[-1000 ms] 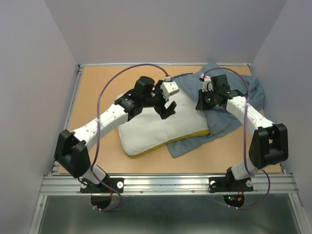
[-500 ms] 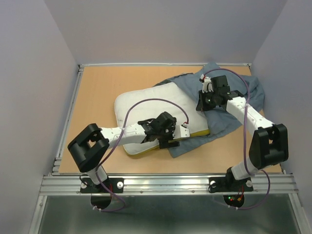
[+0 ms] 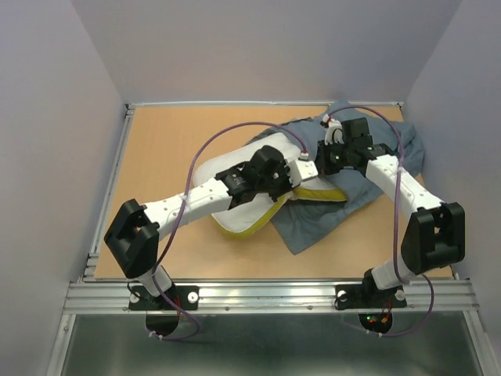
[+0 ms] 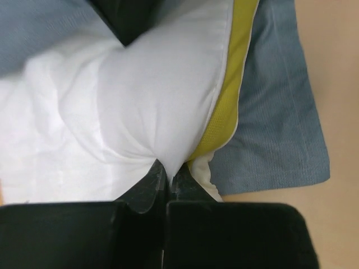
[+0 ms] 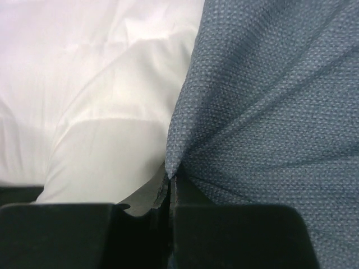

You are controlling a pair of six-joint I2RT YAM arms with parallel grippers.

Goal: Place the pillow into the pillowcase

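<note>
**Entry: pillow and pillowcase, mid-insertion; hazards**

- **Pillow** (image 3: pixel 249 224): lies mid-surface, partly on the pillowcase. Its near edge is pinched up in the left gripper, and the yellow band along its side shows. The middle is hidden under the left arm; the end toward the right arm shows.
- **Pillowcase** (image 3: pixel 322 224): crumpled slate-blue cloth spread on the surface (image 3: pixel 168 145), under and beyond the pillow. It is bunched at the far right.
- **Left fingers** (image 4: pixel 145 193): pressed together on a small tuck of the pillow's white cover, at the seam where the yellow begins.
- **Right fingers** (image 5: pixel 188 197): pressed together on a fold of blue cloth, right against the white pillow.

**Hazards**

1. The left pinch takes in little cloth and no stuffing. A hard push could pull the tuck free and drop the pillow.
2. The right wrist view is too close to show whether one layer of the case is held or both. If both, the mouth is held shut and the pillow will only shove the case along.
3. The pillow is already buckled. More push may fold it further, so it would not slide in flat.
4. The loose case may slide over the surface with the pillow.
5. The two wrists sit near each other, so a wide swing could knock them together.
</note>
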